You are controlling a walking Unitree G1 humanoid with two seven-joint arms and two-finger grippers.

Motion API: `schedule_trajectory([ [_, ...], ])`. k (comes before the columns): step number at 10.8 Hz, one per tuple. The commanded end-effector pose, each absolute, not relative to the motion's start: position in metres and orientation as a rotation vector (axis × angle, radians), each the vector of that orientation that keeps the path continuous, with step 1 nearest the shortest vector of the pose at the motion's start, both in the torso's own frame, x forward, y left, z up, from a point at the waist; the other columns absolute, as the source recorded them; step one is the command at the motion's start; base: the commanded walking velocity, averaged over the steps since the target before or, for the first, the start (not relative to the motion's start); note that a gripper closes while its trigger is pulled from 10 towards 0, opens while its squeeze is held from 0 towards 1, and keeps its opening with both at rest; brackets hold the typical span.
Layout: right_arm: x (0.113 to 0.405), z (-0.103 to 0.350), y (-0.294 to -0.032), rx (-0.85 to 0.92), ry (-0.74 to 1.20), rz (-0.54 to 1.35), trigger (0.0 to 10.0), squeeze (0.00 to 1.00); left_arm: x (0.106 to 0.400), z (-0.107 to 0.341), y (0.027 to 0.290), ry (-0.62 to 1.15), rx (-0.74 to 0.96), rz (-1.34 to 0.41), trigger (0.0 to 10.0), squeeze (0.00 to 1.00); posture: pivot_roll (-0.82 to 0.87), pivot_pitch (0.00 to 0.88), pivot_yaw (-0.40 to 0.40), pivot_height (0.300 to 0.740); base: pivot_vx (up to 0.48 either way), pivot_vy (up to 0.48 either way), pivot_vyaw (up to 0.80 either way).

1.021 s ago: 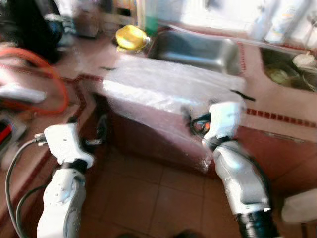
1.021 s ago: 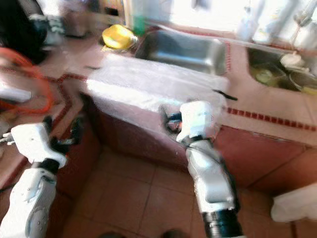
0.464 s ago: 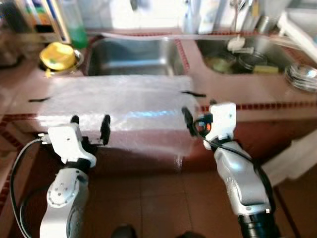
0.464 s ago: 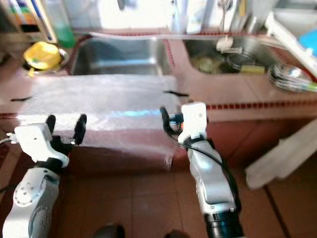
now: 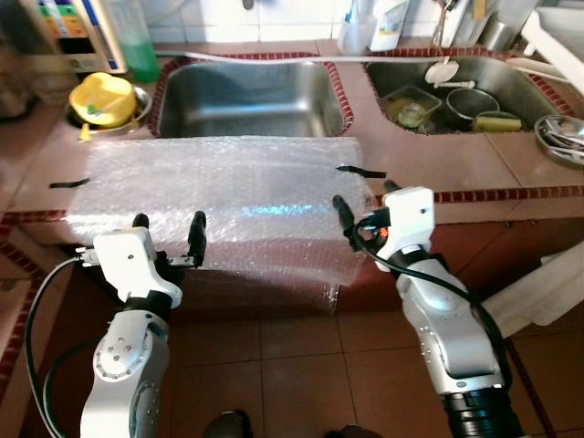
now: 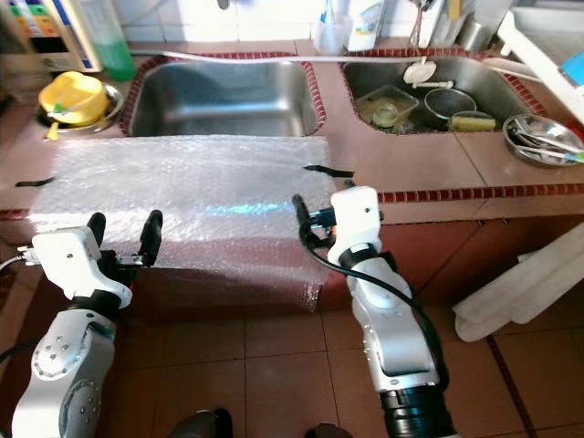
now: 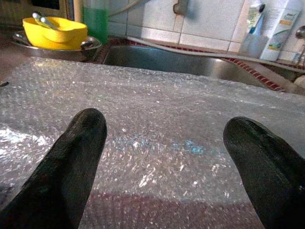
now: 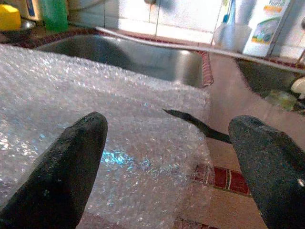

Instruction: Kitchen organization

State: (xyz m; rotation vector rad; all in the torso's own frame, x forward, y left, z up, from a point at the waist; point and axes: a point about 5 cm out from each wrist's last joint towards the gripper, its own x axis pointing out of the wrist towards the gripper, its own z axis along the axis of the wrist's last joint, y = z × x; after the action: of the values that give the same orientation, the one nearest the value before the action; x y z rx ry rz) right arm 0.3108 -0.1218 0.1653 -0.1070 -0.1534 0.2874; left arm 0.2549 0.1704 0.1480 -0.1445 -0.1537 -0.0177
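Left eye view: a tiled counter (image 5: 438,173) carries a bubble wrap sheet (image 5: 228,196) spread along its front edge, draping over it, before the empty left sink (image 5: 245,99). The left gripper (image 5: 168,230) and right gripper (image 5: 365,203) hover at that edge, fingers spread wide, holding nothing. A yellow bowl (image 5: 102,94) sits at the counter's back-left corner.

Bubble wrap (image 5: 224,196) over counter edge (image 5: 474,194)
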Motion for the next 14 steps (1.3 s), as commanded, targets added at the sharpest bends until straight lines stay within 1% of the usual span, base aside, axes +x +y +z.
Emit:
schedule_trajectory([
  [1, 0.309, 0.167, -0.122, -0.107, -0.164, 0.297, 10.0, 0.00, 0.253, 0.150, 0.171, -0.162, -0.132, -0.012, 10.0, 0.00, -0.03, 0.183, -0.004, 0.740, 0.000, 0.000, 0.00],
  [3, 0.308, 0.171, -0.120, -0.117, -0.187, 0.307, 10.0, 0.00, 0.254, 0.158, 0.173, -0.206, -0.125, 0.003, 10.0, 0.00, -0.04, 0.176, -0.001, 0.740, 0.000, 0.000, 0.00],
  [4, 0.308, 0.173, -0.120, -0.117, -0.194, 0.305, 10.0, 0.00, 0.255, 0.163, 0.171, -0.225, -0.129, -0.016, 10.0, 0.00, -0.04, 0.176, -0.001, 0.740, 0.262, 0.000, 0.00],
  [11, 0.307, 0.173, -0.116, -0.107, -0.197, 0.317, 10.0, 0.00, 0.253, 0.162, 0.172, -0.219, -0.125, -0.019, 10.0, 0.00, -0.03, 0.179, 0.002, 0.740, 0.280, 0.000, 0.00],
  [14, 0.306, 0.175, -0.115, -0.110, -0.207, 0.323, 10.0, 0.00, 0.253, 0.162, 0.172, -0.218, -0.123, -0.020, 10.0, 0.00, -0.03, 0.181, 0.008, 0.740, 0.405, 0.000, 0.00],
])
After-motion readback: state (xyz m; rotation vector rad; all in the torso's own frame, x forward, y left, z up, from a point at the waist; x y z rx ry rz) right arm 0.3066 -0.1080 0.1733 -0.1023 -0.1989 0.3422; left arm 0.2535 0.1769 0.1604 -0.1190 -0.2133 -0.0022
